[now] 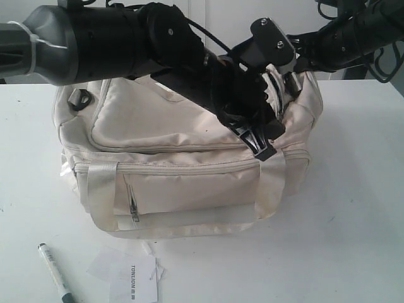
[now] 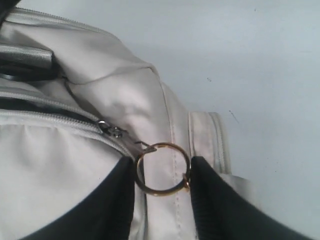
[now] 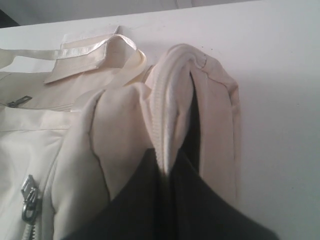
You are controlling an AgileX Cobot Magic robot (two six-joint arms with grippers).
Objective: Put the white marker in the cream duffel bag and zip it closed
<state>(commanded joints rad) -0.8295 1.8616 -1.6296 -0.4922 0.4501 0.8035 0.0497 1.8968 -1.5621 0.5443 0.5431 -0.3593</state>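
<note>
The cream duffel bag sits mid-table. The white marker lies on the table in front of the bag's left corner, outside it and far from both grippers. My left gripper reaches across the bag to its right end. In the left wrist view the left gripper is shut across the gold ring pull of the top zipper, with a dark gap showing behind the slider. My right gripper is shut on a fold of fabric at that same end.
A flat white paper tag with printed text lies on the table just right of the marker. The bag's front pocket zipper is closed. The white table extends to the bag's right.
</note>
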